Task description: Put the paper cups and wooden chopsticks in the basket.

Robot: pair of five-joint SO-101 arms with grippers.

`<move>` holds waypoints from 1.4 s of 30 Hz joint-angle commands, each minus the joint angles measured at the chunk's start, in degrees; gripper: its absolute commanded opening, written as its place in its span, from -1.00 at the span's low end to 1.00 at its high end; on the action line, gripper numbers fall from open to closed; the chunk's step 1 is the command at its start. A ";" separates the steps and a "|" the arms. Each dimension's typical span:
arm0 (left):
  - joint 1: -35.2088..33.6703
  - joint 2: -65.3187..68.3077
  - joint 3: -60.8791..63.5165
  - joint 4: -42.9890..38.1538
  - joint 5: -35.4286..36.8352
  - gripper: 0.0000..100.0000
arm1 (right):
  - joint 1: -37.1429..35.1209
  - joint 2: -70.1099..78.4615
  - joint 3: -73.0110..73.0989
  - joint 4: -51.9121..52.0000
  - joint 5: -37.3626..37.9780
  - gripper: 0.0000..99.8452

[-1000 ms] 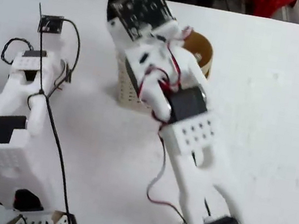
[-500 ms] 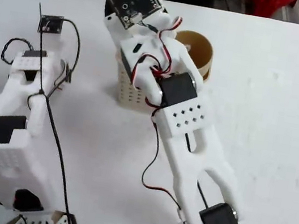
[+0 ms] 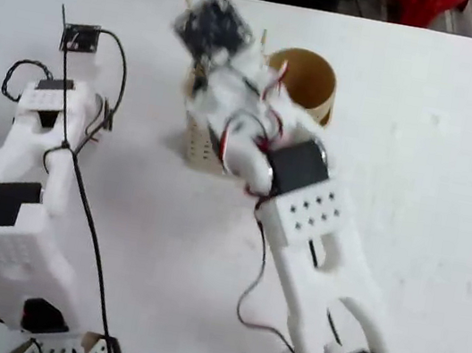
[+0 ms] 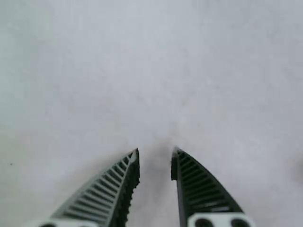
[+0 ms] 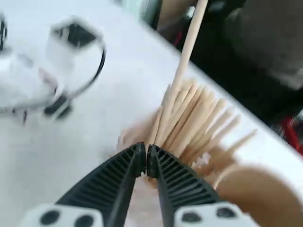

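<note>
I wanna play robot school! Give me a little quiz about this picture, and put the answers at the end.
1. Pick one: what stands in the basket?
A. a paper cup
B. a plate
C. a spoon

2. True or false: the left hand is holding a paper cup.

3. Fill in the word: the right hand points at a bunch of wooden ____ standing in the basket.

Key
1. A
2. False. It holds nothing, and there is just bare table in front of it.
3. chopsticks
</note>
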 commanded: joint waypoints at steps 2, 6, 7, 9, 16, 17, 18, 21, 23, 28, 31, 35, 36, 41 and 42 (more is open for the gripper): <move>1.19 -0.48 -2.29 -0.97 -0.35 -0.74 | 3.21 -15.08 14.59 2.15 0.00 -0.96; 2.68 -1.01 -2.73 0.97 -0.53 -0.74 | 9.36 -28.18 28.84 2.33 0.00 -0.96; 3.21 -1.01 -3.43 2.11 -0.53 -0.74 | 11.21 -31.60 32.35 2.24 0.00 -0.96; 4.62 -1.01 -5.71 5.54 -0.53 -0.74 | 14.64 -38.11 39.74 2.24 0.09 -0.96; 5.93 -1.01 -24.44 21.01 -0.62 -0.74 | 27.65 -61.67 63.47 4.70 5.80 -0.95; 5.93 -1.01 -28.75 24.18 -0.62 -0.74 | 29.41 -65.10 66.20 6.02 7.03 -0.95; 5.93 -1.01 -33.23 27.69 -0.70 -0.74 | 31.08 -68.00 68.48 7.69 8.09 -0.95; 6.02 -1.01 -48.00 37.98 -2.46 -0.74 | 35.65 -76.09 74.02 12.00 9.41 -0.95; 5.93 -1.01 -57.76 44.04 -4.92 -0.74 | 38.37 -80.48 77.19 12.62 9.49 -0.95; 5.41 -1.27 -77.98 55.74 -5.71 -0.74 | 39.60 -83.38 86.24 11.82 9.58 -0.95; 2.86 -4.79 -79.30 55.38 -5.71 -0.73 | 39.69 -83.21 88.88 11.03 13.01 -0.95; 3.03 -10.95 -74.55 55.47 -9.32 -0.64 | 39.69 -83.21 90.37 10.15 14.59 -0.95; 3.12 -13.14 -72.26 55.56 -9.85 -0.60 | 39.69 -83.21 90.37 9.89 14.68 -0.95; 7.69 -30.11 -54.59 55.21 -10.11 -0.56 | 39.60 -83.21 90.46 9.80 14.86 -0.95; 9.89 -33.98 -50.29 54.95 -10.20 -0.56 | 39.60 -83.21 90.55 9.80 14.86 -0.95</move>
